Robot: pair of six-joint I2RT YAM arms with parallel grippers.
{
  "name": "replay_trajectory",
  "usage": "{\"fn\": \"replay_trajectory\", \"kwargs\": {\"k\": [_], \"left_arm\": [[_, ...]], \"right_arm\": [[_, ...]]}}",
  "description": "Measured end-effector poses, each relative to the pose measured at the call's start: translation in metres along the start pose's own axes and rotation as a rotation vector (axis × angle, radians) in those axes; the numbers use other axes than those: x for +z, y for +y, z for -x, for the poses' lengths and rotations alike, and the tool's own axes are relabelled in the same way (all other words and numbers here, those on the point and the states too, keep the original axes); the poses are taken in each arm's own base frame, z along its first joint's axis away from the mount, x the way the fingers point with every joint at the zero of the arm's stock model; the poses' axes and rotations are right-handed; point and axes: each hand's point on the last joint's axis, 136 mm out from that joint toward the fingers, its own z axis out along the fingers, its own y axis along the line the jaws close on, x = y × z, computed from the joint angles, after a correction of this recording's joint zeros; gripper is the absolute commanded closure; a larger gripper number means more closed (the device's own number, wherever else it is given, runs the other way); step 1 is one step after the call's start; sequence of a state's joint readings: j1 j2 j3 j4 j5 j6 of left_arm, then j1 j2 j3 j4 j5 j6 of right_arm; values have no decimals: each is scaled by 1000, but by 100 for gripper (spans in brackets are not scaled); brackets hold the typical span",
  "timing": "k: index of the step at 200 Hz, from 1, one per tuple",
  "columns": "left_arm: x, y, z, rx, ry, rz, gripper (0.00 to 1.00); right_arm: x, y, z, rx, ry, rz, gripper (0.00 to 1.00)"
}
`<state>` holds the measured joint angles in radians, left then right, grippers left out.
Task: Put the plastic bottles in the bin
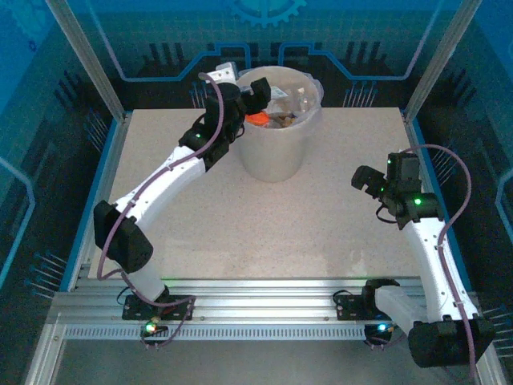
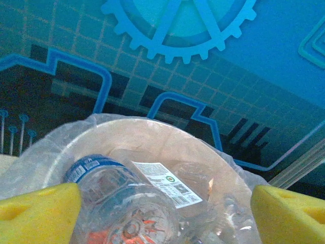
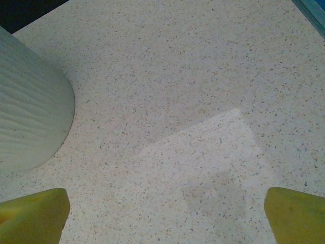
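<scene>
Left gripper [image 1: 255,95] over bin [image 1: 276,156] left rim, pads spread wide, empty. Bottles [image 2: 122,203] lie inside bin; top one just below pads, long axis slanted across gap. Right gripper [image 1: 370,183] spread, empty, over table [image 1: 240,233] right of bin. Left arm nearer; retreat path near-left open.

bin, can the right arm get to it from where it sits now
Probably yes. The right end effector hangs open over the table, with nothing between it and the bin. The left end effector is at the bin's other side, out of the way.
</scene>
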<state>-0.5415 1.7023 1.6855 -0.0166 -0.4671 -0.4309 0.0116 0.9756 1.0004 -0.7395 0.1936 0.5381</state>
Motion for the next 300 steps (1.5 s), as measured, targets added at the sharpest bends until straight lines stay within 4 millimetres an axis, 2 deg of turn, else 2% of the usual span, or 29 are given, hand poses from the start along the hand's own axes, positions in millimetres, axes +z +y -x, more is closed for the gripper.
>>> {"fn": "replay_trajectory", "kwargs": {"k": [31,52,95,110,144,180,257,278,300], "left_arm": [[1,-2,-1,27,8,-7,50],[6,-6,0,46,9,-13,60],[20,0,-25,72,65,9,64],[21,0,-28,71,70,7,67],[23,1,-38,65,90,-10,65],[19,5,-68,51,154,-45,56],[-5,-19,-71,-1,229,-203,43],[-20,-32,-63,-25,246,-273,40],[-46,-44,-42,-38,230,-348,35]], "right_arm": [[0,0,0,0,0,0,0],[0,0,0,0,0,0,0],[0,0,0,-3,0,0,0],[1,0,0,-4,2,-1,0],[2,0,-1,-4,7,-3,0],[2,0,-1,-4,8,-4,0],[-2,-1,-2,-4,5,-3,0],[-7,-1,-1,-6,-5,1,0],[-14,-2,1,-14,-26,8,0]]}}
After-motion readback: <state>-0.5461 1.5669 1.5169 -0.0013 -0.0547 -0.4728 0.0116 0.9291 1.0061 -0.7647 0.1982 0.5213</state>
